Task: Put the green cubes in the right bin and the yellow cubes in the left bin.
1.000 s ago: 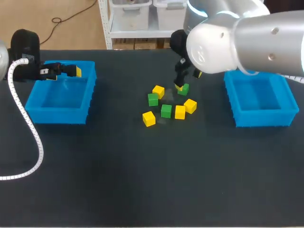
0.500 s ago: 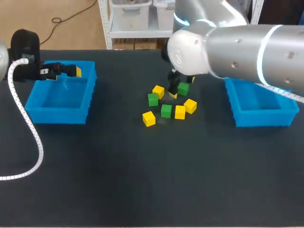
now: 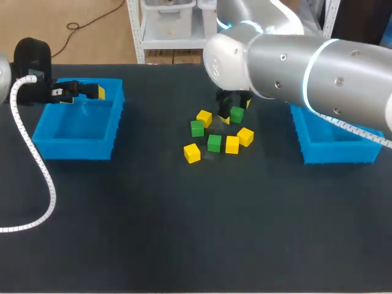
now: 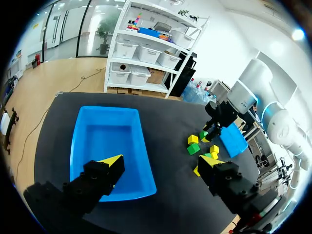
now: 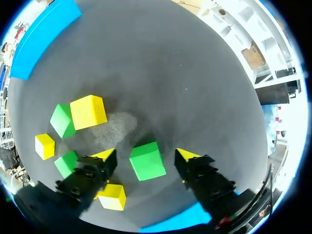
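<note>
One green cube lies inside my right claw, wide open and holding nothing; I should square to its faces before closing.

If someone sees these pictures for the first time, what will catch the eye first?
The big silver right arm fills the upper right of the head view, and its open right pincer stands on both sides of a green cube. Small yellow and green cubes lie scattered in the middle of the dark table. They are between two bright blue bins, the left bin and the right bin.
</note>
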You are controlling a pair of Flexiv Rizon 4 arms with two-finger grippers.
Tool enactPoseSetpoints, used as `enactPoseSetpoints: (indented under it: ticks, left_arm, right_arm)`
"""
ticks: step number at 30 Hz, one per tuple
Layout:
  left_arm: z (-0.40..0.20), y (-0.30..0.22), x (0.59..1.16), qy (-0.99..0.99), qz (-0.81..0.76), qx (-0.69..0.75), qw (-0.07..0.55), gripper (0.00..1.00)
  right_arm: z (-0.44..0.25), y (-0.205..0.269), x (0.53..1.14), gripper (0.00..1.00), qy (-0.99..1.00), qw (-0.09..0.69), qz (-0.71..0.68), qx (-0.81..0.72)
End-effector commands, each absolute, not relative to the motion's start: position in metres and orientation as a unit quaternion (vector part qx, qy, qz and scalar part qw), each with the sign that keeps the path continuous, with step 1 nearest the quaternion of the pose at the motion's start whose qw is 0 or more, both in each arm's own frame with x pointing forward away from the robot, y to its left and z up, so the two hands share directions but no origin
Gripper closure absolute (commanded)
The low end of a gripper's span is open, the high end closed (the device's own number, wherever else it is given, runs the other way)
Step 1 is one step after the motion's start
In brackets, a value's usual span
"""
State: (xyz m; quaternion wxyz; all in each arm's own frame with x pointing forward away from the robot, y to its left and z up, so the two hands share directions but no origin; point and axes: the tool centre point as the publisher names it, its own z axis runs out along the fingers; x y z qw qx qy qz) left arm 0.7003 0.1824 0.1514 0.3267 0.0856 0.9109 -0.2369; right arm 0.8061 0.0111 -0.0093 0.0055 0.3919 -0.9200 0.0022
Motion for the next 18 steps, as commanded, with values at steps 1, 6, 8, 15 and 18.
enactPoseSetpoints:
  ticks: [1,6,8,15,18]
  left_arm:
    - [0.150,0.185,0.700,0.908,-0.242,0.088,0.329,0.00]
    - [0.150,0.185,0.700,0.908,-0.242,0.088,0.329,0.00]
    - [0.150,0.185,0.700,0.908,-0.242,0.088,0.329,0.00]
    - [0.150,0.185,0.700,0.908,-0.242,0.088,0.329,0.00]
    - [0.150,0.185,0.700,0.908,-0.242,0.088,0.329,0.00]
  right_arm:
    - [-0.008,0.007,0.802,1.00,-0.922,-0.001,0.001,0.387]
    - [-0.006,0.006,0.804,1.00,-0.924,-0.002,0.002,0.382]
    - [-0.001,0.007,0.804,1.00,-0.923,-0.008,0.003,0.385]
    - [0.059,-0.004,0.813,1.00,-0.931,-0.093,0.003,0.352]
    - [0.092,-0.025,0.820,1.00,-0.941,-0.140,0.006,0.309]
